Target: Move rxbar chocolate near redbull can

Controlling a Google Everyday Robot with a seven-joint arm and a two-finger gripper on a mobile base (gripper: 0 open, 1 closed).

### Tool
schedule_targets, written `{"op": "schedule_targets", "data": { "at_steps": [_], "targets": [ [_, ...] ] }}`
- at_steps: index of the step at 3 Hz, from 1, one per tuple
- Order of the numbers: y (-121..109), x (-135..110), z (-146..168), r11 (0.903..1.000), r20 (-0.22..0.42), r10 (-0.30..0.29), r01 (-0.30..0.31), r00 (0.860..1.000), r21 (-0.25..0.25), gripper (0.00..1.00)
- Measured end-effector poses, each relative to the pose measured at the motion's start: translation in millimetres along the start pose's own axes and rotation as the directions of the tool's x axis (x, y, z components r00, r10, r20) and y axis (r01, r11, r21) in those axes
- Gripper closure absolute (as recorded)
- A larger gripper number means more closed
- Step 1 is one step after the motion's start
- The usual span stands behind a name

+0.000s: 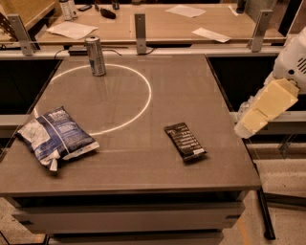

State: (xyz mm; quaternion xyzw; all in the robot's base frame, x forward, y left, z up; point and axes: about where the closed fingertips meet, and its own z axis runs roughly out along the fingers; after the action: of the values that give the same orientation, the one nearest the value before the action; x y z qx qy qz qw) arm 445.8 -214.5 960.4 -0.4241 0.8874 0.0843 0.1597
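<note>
The rxbar chocolate point(185, 140) lies flat on the grey table point(191, 86), right of centre, dark wrapper with rows of white text. The redbull can point(95, 56) stands upright at the back left, on the edge of a white circle marked on the table. My gripper point(245, 128), at the end of a cream-coloured arm part, hangs off the table's right edge. It is to the right of the bar and apart from it, holding nothing that I can see.
A crinkled blue-and-white bag point(56, 136) lies at the table's front left. Behind the table is a rail with metal posts point(140, 26). Beyond it a second table point(158, 19) bears papers and small white bottles point(68, 8).
</note>
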Motion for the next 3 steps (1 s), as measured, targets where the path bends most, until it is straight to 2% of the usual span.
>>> {"op": "schedule_targets", "data": {
  "at_steps": [1,2,3],
  "targets": [
    [20,-11,15,0.9929,0.003,0.115,-0.115,0.993,-0.029,0.00],
    [49,-16,33,0.9861,0.034,0.163,-0.162,0.986,-0.037,0.00],
    [66,-14,61,0.9824,0.079,0.180,-0.175,0.980,-0.065,0.00]
  ]
}}
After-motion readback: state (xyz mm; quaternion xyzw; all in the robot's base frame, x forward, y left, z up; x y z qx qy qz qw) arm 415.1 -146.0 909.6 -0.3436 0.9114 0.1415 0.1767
